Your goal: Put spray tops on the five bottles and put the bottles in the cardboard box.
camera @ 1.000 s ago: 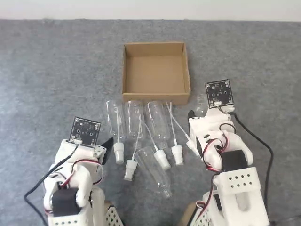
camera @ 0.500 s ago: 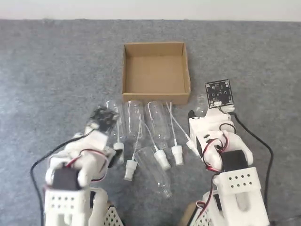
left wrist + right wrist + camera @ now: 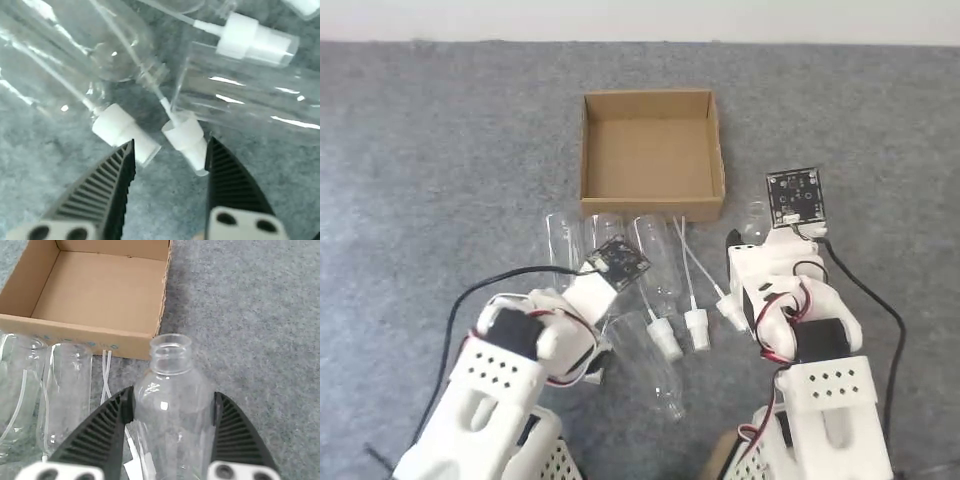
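Observation:
My left gripper (image 3: 170, 145) is open, low over the mat, with two white spray tops (image 3: 125, 134) (image 3: 187, 141) between its fingers. Their dip tubes run up across clear bottles (image 3: 250, 95) lying on their sides. In the high view the left arm (image 3: 588, 298) covers these tops. My right gripper (image 3: 172, 394) is shut on an upright clear bottle (image 3: 171, 390) with an uncapped neck. That bottle (image 3: 755, 215) stands just right of the cardboard box (image 3: 652, 208), whose floor is bare.
Several more clear bottles (image 3: 655, 255) lie in a row on the grey mat in front of the box, one (image 3: 655, 362) nearer me. Three spray tops (image 3: 697, 326) with long tubes lie between the arms. The box wall (image 3: 75, 335) is close to the held bottle.
The left arm has swung from the left side rightward, down over the two spray tops. The right arm has shifted slightly with its bottle.

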You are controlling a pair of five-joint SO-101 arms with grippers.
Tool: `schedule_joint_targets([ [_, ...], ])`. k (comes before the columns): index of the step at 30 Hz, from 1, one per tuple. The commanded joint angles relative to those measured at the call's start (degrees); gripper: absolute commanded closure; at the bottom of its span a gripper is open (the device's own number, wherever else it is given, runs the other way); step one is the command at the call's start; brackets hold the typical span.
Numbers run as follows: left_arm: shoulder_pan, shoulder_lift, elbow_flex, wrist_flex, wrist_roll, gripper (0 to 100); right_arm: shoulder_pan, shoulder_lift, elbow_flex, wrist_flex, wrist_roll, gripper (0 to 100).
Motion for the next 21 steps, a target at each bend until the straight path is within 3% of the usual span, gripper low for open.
schedule_joint_targets([
  [1, 3.1, 4.0, -3.4, -2.7, 1.8, 79, 0.7, -1.4, -0.4, -1.3, -0.3, 85.9],
  [17, 3.4, 27.2, -3.3, -14.9, 7.6, 80, 2.3, -1.4, -0.4, -1.3, -0.6, 85.9],
  [21, 3.4, 29.5, -3.7, -15.7, 7.3, 89, 2.6, -1.4, -0.4, -1.3, -0.6, 85.9],
])
